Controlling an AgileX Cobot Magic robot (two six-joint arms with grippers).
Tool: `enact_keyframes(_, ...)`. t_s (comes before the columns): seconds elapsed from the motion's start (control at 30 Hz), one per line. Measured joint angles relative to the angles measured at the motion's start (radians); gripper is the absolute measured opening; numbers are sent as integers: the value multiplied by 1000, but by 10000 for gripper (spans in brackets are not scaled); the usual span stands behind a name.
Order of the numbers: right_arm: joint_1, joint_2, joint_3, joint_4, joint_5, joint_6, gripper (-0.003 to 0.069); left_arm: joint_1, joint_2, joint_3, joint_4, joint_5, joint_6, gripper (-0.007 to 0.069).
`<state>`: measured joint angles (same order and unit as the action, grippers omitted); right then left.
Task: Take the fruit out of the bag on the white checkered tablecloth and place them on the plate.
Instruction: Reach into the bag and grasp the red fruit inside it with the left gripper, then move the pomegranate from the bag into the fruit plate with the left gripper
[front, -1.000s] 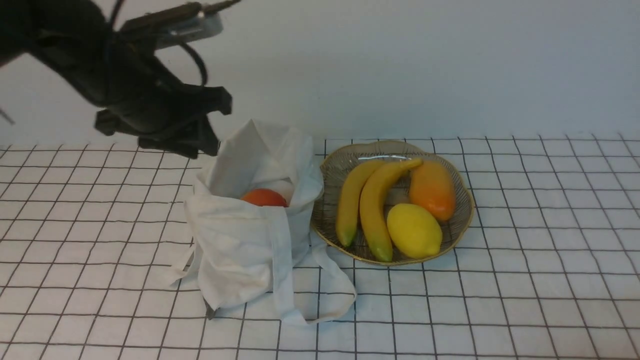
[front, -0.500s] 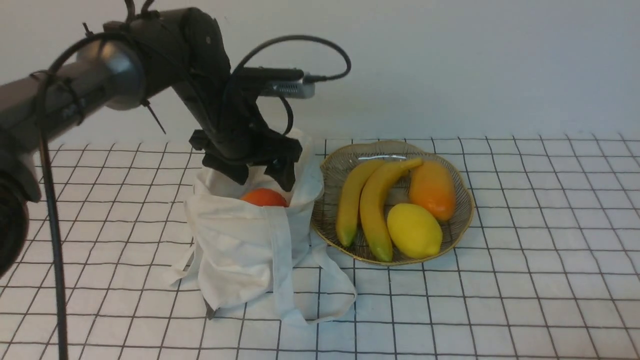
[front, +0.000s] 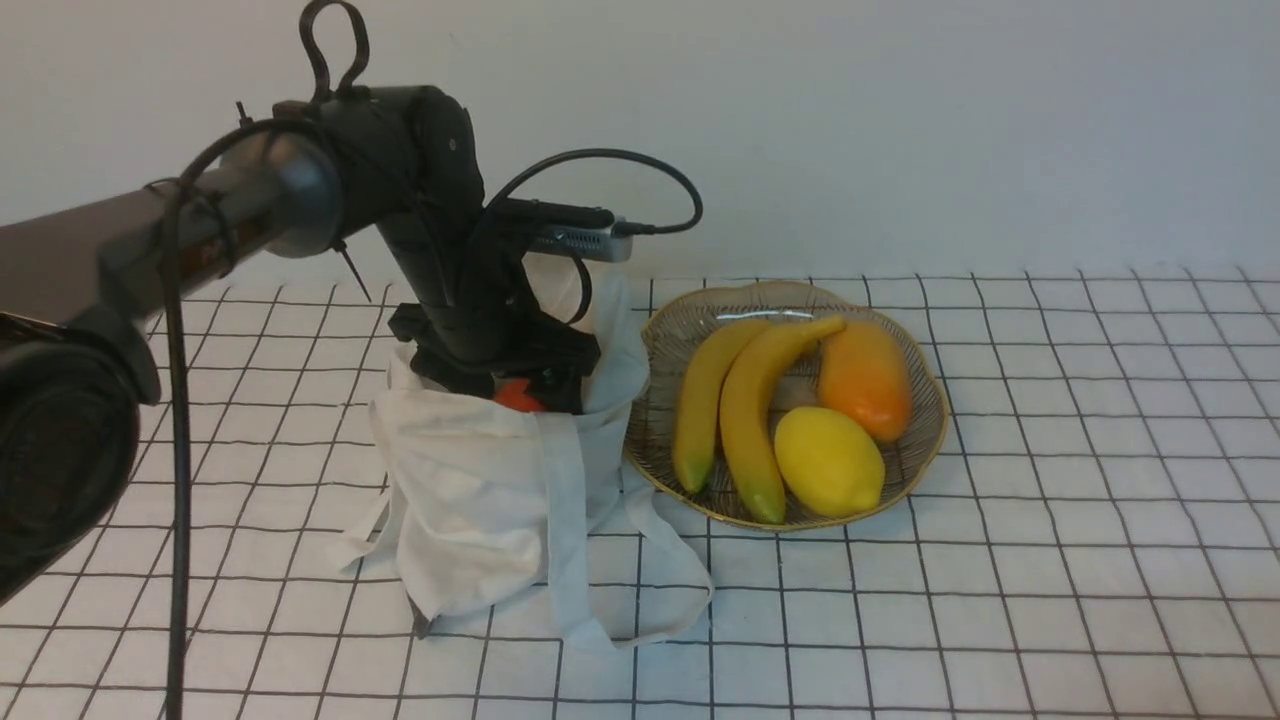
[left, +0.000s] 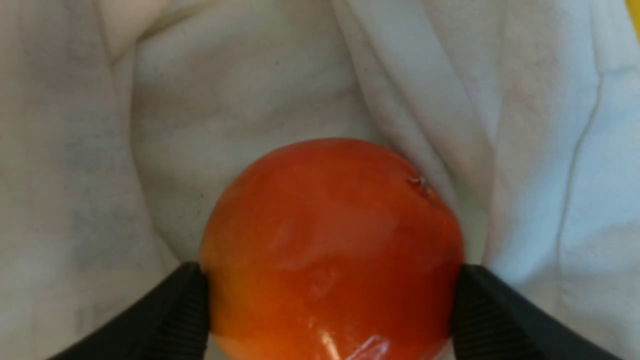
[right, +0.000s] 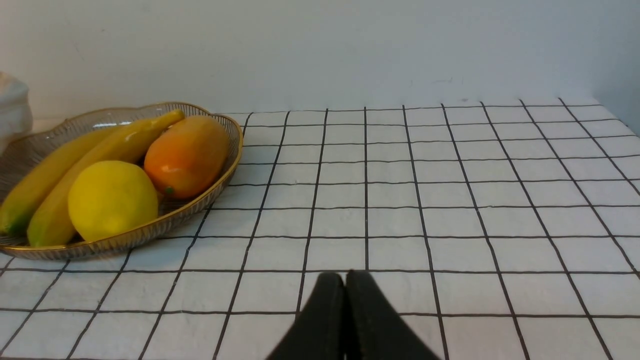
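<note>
The round red-orange fruit (front: 516, 397) sits inside the white cloth bag (front: 480, 500), which stands on the checkered tablecloth (front: 1050, 520). My left gripper (front: 515, 392) reaches down into the bag's mouth. In the left wrist view its black fingers (left: 185, 305) are open on both sides of the fruit (left: 330, 235), with bag cloth (left: 550, 150) all around. The woven golden plate (front: 938, 425) lies right of the bag. My right gripper (right: 345, 282) is shut and empty, low over the cloth, right of the plate (right: 200, 202).
The plate holds two bananas (front: 745, 410), an orange mango-like fruit (front: 865, 380) and a yellow lemon (front: 828, 460). The bag's strap handles (front: 640, 580) trail on the cloth in front of it. A white wall stands behind.
My left arm has swung right from beside the bag to over it, then dropped into its mouth; the fingers now sit on both sides of the fruit.
</note>
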<state>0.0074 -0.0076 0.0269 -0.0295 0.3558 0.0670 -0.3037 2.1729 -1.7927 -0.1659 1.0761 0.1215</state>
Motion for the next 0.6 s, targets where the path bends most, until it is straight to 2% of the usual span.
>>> enact_keyframes(0.33, 0, 0, 0, 0, 0, 0, -15, -1, -17, -3, 51, -33, -1, 558)
enact_keyframes(0.5, 0, 0, 0, 0, 0, 0, -15, -1, -92, -94, 87, 30, -3, 558)
enact_keyframes(0.6, 0, 0, 0, 0, 0, 0, -15, -2, -141, -163, 63, 50, -3, 551)
